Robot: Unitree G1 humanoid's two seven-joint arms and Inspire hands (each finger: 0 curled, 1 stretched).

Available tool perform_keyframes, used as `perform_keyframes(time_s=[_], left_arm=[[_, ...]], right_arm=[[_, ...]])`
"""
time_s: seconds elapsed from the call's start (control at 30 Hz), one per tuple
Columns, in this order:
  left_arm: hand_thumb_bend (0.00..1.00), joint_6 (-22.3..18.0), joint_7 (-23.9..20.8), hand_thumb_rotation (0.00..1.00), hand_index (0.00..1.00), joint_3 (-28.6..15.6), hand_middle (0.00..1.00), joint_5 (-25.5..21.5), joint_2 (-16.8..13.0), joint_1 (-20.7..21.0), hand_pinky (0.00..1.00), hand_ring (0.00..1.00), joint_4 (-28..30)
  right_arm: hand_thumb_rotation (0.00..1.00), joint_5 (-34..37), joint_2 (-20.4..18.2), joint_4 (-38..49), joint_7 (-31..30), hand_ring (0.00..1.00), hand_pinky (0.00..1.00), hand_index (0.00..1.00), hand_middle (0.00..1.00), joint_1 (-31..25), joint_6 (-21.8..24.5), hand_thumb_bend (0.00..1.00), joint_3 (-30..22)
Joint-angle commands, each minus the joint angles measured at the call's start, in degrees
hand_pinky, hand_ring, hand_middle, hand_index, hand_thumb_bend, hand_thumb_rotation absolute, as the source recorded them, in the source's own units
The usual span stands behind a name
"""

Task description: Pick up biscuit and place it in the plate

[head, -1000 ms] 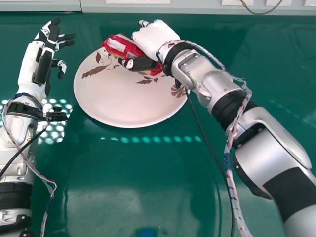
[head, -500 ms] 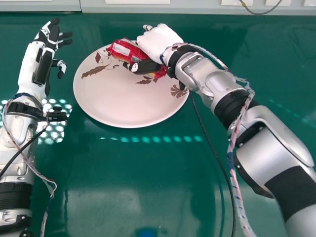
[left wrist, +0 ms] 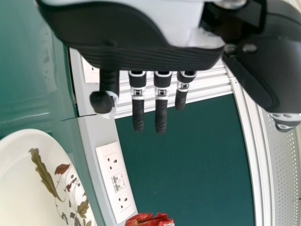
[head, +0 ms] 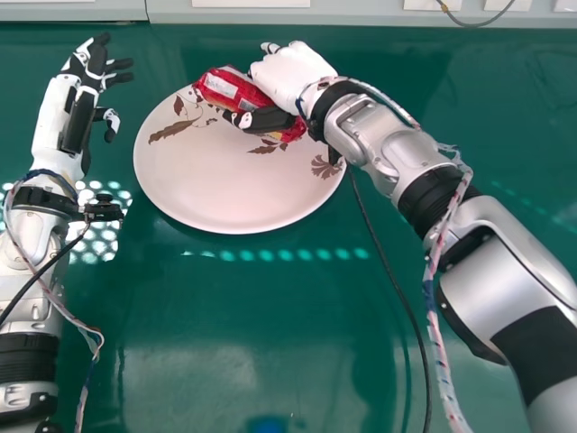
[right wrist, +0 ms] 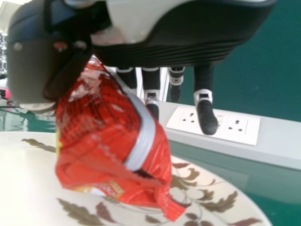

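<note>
Over the far side of the plate (head: 230,185), my right hand (head: 290,74) has the biscuit packet (head: 230,87) clamped, with the thumb (head: 261,119) on the near side and the fingers (right wrist: 205,110) reaching down on the other. The red wrapper slants, one end poking out past my thumb toward my left, the other tucked close by my palm. My left hand (head: 86,86) is beside the plate's left edge, its fingers apart and holding nothing.

I take this for the placing step: the picking up is done, the packet is above the plate, and what is left is to set it down and let go. Whether its underside already touches the plate I can't quite make out, since my own hand covers much of it.

Next I should ease the packet down until the plate bears it, perhaps a little nearer the middle, as it sits toward the far rim. Then I ought to spread thumb and fingers gently and lift straight away, so the crinkly wrapper doesn't catch and drag the packet off toward the table (head: 225,316).
</note>
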State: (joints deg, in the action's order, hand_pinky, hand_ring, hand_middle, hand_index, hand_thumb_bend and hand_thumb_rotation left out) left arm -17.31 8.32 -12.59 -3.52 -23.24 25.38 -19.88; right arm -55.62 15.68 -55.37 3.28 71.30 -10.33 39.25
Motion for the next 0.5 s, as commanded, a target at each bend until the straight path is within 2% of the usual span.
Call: perform_keyframes(time_s=[0.0, 0.1, 0.2, 0.23, 0.27, 0.3, 0.33, 0.37, 0.4, 0.43, 0.47], left_arm=[[1.00, -0.1, 0.0, 0.99, 0.96, -0.4, 0.79, -0.3, 0.2, -0.6, 0.00, 0.79, 0.5], [1.00, -0.3, -0.1, 1.00, 0.98, -0.3, 0.81, 0.0, 0.0, -0.7, 0.00, 0.81, 0.5], [1.00, -0.4, 0.0, 1.00, 0.98, -0.3, 0.81, 0.0, -0.1, -0.7, 0.00, 0.80, 0.4], [1.00, -0.3, 0.0, 1.00, 0.98, -0.3, 0.81, 0.0, -0.2, -0.8, 0.00, 0.80, 0.5], [1.00, -0.3, 0.0, 1.00, 0.98, -0.4, 0.81, 0.1, -0.2, -0.8, 0.00, 0.80, 0.6], [1.00, -0.2, -0.1, 1.00, 0.98, -0.4, 0.81, 0.1, -0.2, -0.8, 0.00, 0.80, 0.7], [1.00, 0.0, -0.2, 1.00, 0.98, -0.4, 0.81, 0.0, -0.1, -0.8, 0.00, 0.80, 0.9], [1.00, 0.2, -0.2, 1.00, 0.99, -0.4, 0.82, 0.0, -0.1, -0.9, 0.00, 0.82, 1.0], [1.00, 0.2, -0.2, 1.00, 1.00, -0.4, 0.83, 0.0, -0.1, -0.9, 0.00, 0.83, 1.0], [1.00, 0.3, -0.3, 1.00, 1.00, -0.4, 0.83, 0.0, 0.0, -0.9, 0.00, 0.84, 1.1], [1.00, 0.4, -0.3, 1.00, 1.00, -0.4, 0.83, 0.0, 0.0, -0.9, 0.00, 0.84, 1.1]], right_arm=[[0.00, 1.4, 0.6, 1.0, -0.7, 0.36, 0.19, 0.54, 0.47, -0.5, 0.1, 0.51, -1.1], [0.00, 3.6, 0.5, 2.1, -2.0, 0.38, 0.25, 0.54, 0.49, -1.2, 0.4, 0.51, -2.7], [0.00, 2.5, 0.5, 1.9, -3.2, 0.41, 0.32, 0.51, 0.51, -0.8, 1.5, 0.51, -1.5], [0.08, 1.6, 0.6, 2.0, -4.2, 0.44, 0.32, 0.51, 0.54, -0.4, 2.0, 0.62, -0.6], [0.12, 0.6, 0.9, 2.2, -4.6, 0.44, 0.32, 0.52, 0.55, -0.1, 1.9, 0.80, 0.3], [0.18, -0.1, 1.2, 2.4, -5.1, 0.42, 0.30, 0.52, 0.54, 0.3, 1.7, 0.90, 0.8], [0.24, -1.6, 1.5, 2.6, -6.1, 0.40, 0.29, 0.52, 0.52, 0.8, 1.7, 0.95, 2.0], [0.35, -2.9, 2.0, 3.3, -7.5, 0.41, 0.31, 0.54, 0.53, 1.3, 1.8, 0.98, 3.1], [0.45, -4.4, 2.5, 4.1, -9.2, 0.55, 0.41, 0.66, 0.64, 1.8, 1.6, 0.99, 4.2], [0.49, -4.9, 2.8, 5.0, -11.1, 0.62, 0.48, 0.72, 0.70, 2.0, 1.7, 1.00, 4.5], [0.52, -4.8, 3.0, 5.9, -12.7, 0.74, 0.59, 0.82, 0.81, 2.0, 1.9, 1.00, 4.3]])
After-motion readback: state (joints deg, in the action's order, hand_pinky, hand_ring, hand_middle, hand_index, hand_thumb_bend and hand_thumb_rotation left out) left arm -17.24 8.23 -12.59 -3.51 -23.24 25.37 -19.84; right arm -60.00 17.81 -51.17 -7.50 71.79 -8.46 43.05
